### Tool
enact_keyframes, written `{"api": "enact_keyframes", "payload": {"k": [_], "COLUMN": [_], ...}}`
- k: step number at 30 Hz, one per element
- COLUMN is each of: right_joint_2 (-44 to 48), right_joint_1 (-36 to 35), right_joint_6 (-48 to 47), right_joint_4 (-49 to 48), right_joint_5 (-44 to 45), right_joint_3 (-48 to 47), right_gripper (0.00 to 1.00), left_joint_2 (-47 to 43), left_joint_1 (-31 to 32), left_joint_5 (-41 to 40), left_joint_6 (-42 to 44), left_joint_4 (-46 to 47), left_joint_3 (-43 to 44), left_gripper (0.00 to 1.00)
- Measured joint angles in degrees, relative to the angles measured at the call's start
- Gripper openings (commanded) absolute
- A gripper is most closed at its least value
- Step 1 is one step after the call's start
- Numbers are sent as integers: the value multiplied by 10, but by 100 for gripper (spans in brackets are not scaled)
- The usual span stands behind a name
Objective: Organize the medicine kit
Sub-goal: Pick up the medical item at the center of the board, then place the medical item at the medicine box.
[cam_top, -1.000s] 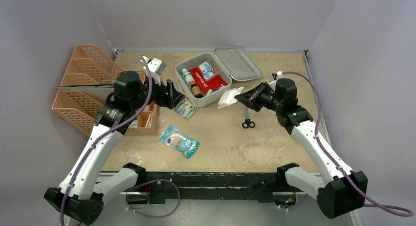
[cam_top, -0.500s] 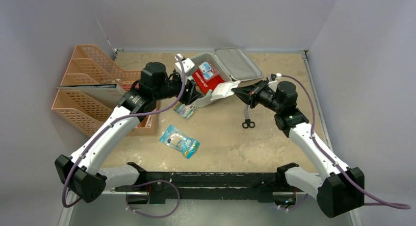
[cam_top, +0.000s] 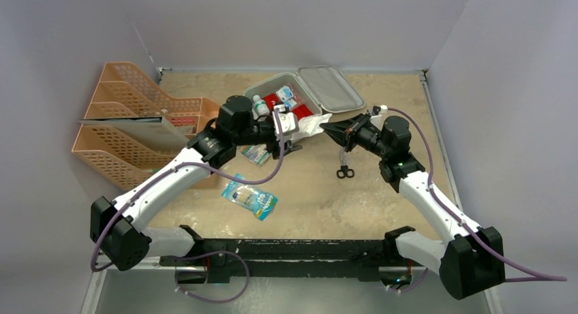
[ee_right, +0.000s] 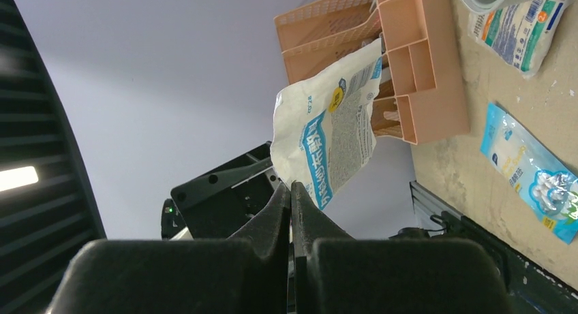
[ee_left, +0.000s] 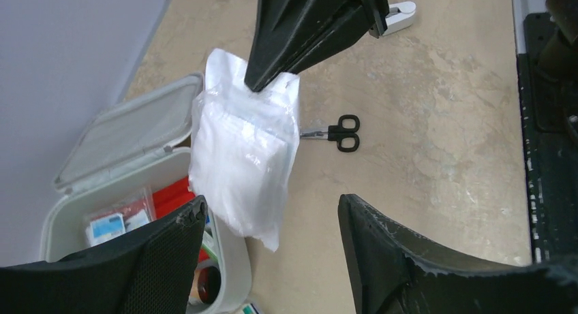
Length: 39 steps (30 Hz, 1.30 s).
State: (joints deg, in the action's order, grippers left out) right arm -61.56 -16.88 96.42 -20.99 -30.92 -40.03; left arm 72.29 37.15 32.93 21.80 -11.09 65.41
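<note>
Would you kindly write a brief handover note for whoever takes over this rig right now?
Right gripper: shut on a white packet, held in the air by the medicine kit.
Left gripper: open, facing that packet, not gripping it.
Kit: open, lid back; red first-aid pouch and a bottle inside.
Left to do: the packet goes into the kit; scissors, blue pouch and small packet lie on the table; lid not closed.

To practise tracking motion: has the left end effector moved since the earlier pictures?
Yes. In the top view the left end effector has swung right, away from the orange trays, along the near edge of the medicine kit toward the white packet.
</note>
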Motion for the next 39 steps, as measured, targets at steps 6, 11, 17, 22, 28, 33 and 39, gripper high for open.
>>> {"api": "enact_keyframes", "payload": {"k": [6,11,17,22,28,33,39], "right_joint_2": [0,0,1,7,12,43,81], "right_joint_1": [0,0,0,0,-1,-1,-1], "right_joint_6": [1,2,1,-5,-29,-84,-206], "right_joint_4": [-1,-1,0,14,37,94,232], "right_joint_5": [-1,-1,-1,4,14,34,86], "right_joint_3": [0,0,0,1,2,1,-74], "right_gripper": [0,0,0,0,28,64,97], "left_joint_2": [31,51,56,56,56,58,103], "left_joint_1": [25,38,48,53,54,54,16], "left_joint_5": [-26,-58,-80,-97,-111,-156,-193], "left_joint_6": [61,94,106,108,83,26,-84], "left_joint_4": [37,65,98,101,82,65,53], "left_joint_3": [-5,-5,-14,-17,-17,-17,13], "left_gripper": [66,52,20,2,0,0,0]}}
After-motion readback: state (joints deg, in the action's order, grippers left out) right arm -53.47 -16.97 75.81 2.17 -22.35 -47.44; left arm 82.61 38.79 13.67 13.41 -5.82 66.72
